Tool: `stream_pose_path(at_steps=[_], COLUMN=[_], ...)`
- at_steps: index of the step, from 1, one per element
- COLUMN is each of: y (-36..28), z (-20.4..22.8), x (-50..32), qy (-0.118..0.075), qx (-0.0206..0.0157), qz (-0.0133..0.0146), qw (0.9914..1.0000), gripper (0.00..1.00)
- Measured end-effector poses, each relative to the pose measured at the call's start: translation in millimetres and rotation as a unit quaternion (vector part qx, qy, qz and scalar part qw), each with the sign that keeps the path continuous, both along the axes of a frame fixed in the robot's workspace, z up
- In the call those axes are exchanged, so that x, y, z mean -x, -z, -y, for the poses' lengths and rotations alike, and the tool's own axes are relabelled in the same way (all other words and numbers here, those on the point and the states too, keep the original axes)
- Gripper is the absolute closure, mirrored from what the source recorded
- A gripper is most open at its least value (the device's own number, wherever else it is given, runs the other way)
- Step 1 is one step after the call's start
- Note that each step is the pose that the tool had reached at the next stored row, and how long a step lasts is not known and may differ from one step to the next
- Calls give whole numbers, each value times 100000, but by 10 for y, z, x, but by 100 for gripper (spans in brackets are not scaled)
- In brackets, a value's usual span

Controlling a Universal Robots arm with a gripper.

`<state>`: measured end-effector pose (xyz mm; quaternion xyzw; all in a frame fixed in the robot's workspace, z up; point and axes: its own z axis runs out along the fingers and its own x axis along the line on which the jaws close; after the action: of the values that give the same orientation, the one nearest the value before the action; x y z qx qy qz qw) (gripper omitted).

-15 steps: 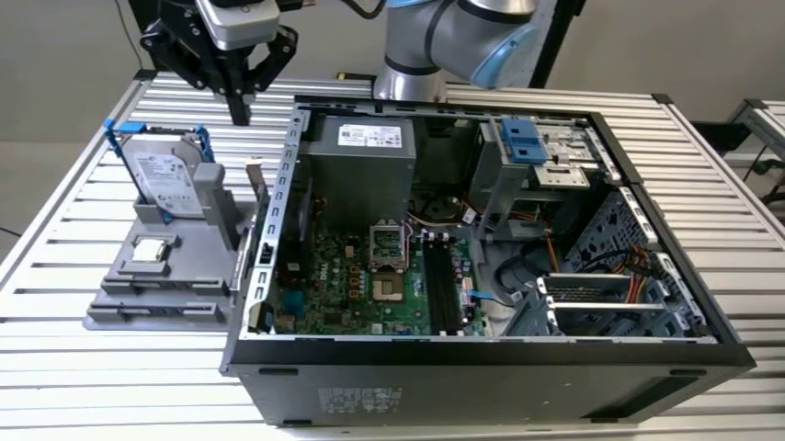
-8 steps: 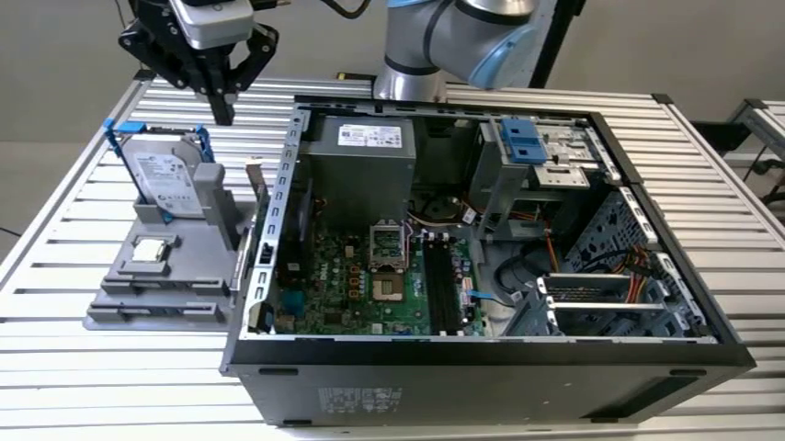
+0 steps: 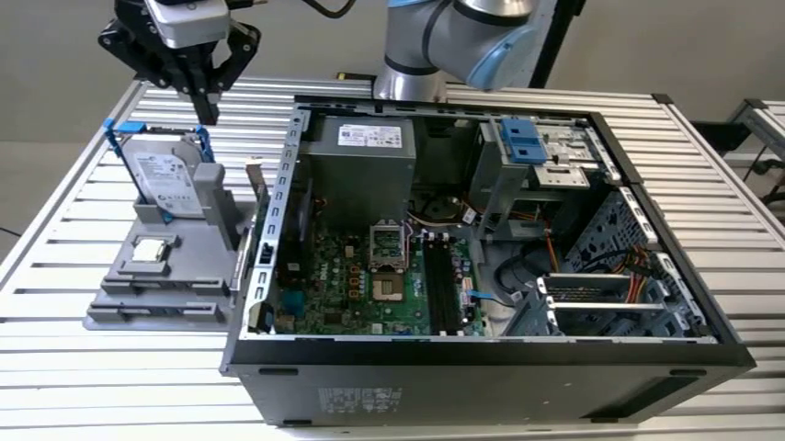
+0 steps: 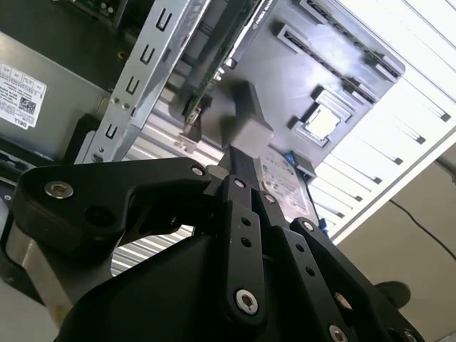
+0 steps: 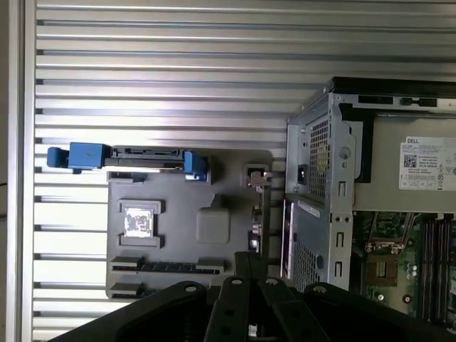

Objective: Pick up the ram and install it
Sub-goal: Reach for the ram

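Ram [image 5: 167,267] is not in the jaws: they are pressed together on nothing. The gripper [image 3: 206,112] hangs high above the gray holder [image 3: 123,317] on the slatted surface [image 3: 73,386]. In the exterior view it is over the holder's far end, by the upright hard drive [image 3: 165,179]. Outward from the jaws, the first wrist view shows a small gray block [image 5: 212,224] and then the processor chip [image 5: 139,221]. The ram appears to sit on edge in a long slot along the side of the holder farthest from the hard drive, well apart from the jaws and lower. Further out, on the exterior view's right, the open computer case [image 3: 491,367] stands just beside the holder.

The likely trouble is the grasp. The stick is thin and sunk in its slot, so little stands proud to pinch. Jaws coming down slightly off line could land on the slot wall or drag the stick askew. The tall hard drive and the block also crowd the way down.
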<state>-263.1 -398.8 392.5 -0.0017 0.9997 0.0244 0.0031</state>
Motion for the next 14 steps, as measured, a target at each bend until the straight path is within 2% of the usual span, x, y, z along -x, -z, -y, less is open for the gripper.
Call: stream_pose_path(at_steps=[14], y=[0], z=[0], x=[292], qy=[-95], qx=[0], qz=[-2], qw=[100000], gripper=[100])
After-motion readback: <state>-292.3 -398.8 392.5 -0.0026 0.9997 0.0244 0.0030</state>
